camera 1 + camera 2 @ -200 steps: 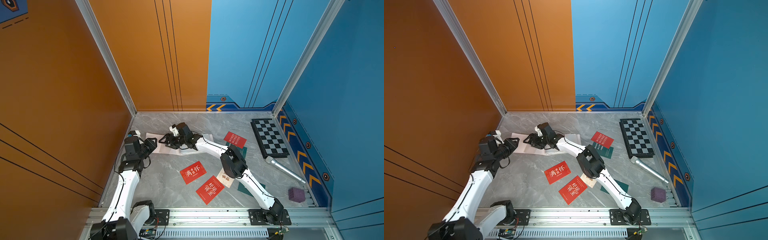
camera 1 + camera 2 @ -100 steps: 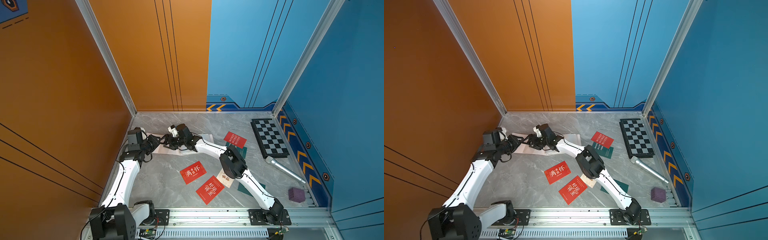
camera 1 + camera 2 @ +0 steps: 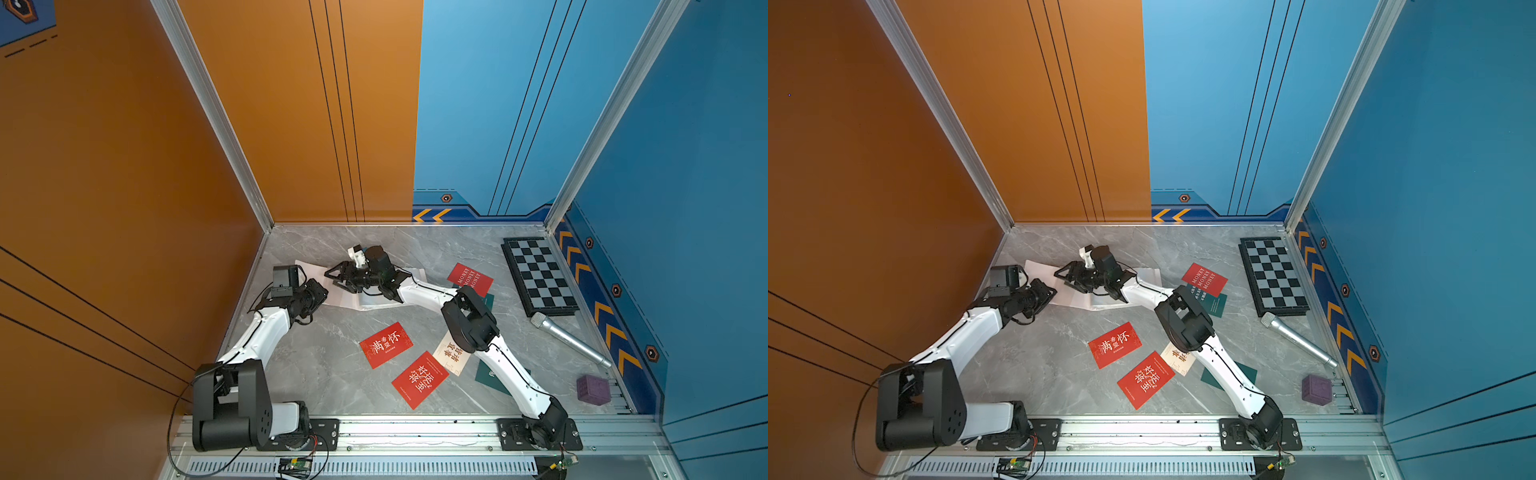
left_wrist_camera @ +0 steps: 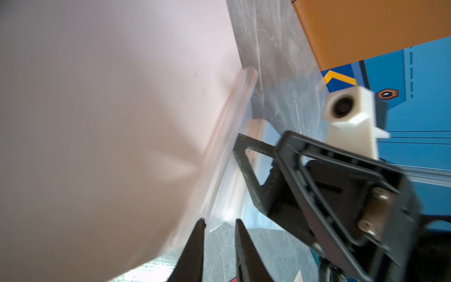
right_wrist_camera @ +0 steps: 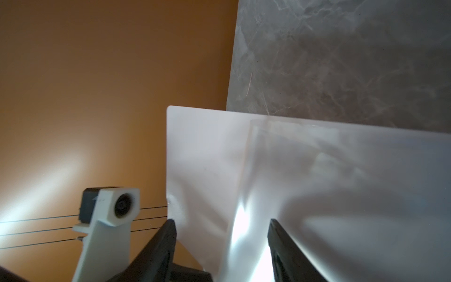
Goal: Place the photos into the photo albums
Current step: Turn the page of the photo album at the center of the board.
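Left end effector: In my left wrist view, my left end effector had its fingers slightly apart. A clear sleeve edge lay in the gap, and I could not tell whether they touched it.
Right end effector: My right end effector had its fingers wide apart over a pale page, clamping nothing.
Photo album: The photo album lay open on the worktop near the far left corner, between my two end effectors. My right wrist hid much of it in both top views, and up close it was a blur.
Photos: All six lay on the worktop outside the album.
- The red "MONEY" card overlapped a dark green card.
- Two red cards lay in the middle.
- The cream card was partly under my right arm.
- The second green card was mostly hidden there.
Right side: A checkerboard, a microphone and a purple cube sat there.
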Motion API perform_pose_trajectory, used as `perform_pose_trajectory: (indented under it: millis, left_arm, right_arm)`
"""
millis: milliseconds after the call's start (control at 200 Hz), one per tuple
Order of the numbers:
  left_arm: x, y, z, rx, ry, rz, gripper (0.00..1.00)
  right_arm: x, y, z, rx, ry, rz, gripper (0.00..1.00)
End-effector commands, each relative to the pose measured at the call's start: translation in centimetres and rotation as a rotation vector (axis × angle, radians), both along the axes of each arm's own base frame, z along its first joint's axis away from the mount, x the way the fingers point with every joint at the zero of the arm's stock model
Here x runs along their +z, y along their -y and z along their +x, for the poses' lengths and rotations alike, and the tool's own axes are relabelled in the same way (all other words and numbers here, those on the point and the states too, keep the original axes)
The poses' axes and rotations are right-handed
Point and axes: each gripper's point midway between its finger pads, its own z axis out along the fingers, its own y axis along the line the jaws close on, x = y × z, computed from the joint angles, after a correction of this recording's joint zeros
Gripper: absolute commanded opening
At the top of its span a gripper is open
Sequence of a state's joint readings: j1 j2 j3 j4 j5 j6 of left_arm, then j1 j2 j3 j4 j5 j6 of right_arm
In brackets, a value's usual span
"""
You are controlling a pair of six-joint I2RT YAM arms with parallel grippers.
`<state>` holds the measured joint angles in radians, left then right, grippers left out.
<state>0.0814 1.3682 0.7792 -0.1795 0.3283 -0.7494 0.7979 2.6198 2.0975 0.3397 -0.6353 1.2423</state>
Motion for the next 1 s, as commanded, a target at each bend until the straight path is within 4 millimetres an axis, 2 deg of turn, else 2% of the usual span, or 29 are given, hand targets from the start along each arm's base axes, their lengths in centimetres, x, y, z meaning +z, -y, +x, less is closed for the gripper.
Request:
perform_pose_trajectory:
  millis: [0,120,315,475,661,761,801,891,996]
  left_arm:
    - [-1.0,0.1,1.2,-0.021,0.009,0.019,0.24]
    - [-2.5,-0.4,1.7,-0.028,-0.028,0.05,0.22]
    - [-3.4,-3.3,0.8,0.027,-0.063,0.2,0.18]
    - [-4.1,-4.6,0.7,0.044,-0.082,0.19,0.18]
    - [-3.9,-5.4,0.5,0.057,-0.076,0.184,0.18]
    - [-3.0,-5.8,0.7,0.05,-0.059,0.182,0.18]
    - [-3.0,-5.9,0.0,0.05,-0.085,0.179,0.18]
    - [-1.3,-6.3,-0.2,0.065,-0.046,0.164,0.18]
    - [1.2,-6.8,-0.8,0.093,0.013,0.157,0.18]
  right_arm:
    - [1.7,0.4,0.5,-0.036,0.012,0.041,0.58]
    - [1.6,1.4,1.0,-0.049,0.009,0.037,0.58]
    - [2.0,4.8,2.4,-0.106,0.053,-0.033,0.59]
    - [-0.8,7.2,2.3,-0.126,0.147,-0.33,0.61]
    - [-3.0,6.0,1.9,-0.094,0.116,-0.366,0.61]
    - [-4.1,5.4,1.7,-0.082,0.123,-0.4,0.61]
    - [-4.2,4.9,1.5,-0.071,0.115,-0.391,0.6]
    - [-4.5,3.3,0.9,-0.034,0.095,-0.356,0.54]
    - [-4.1,1.0,-0.2,0.023,0.095,-0.31,0.54]
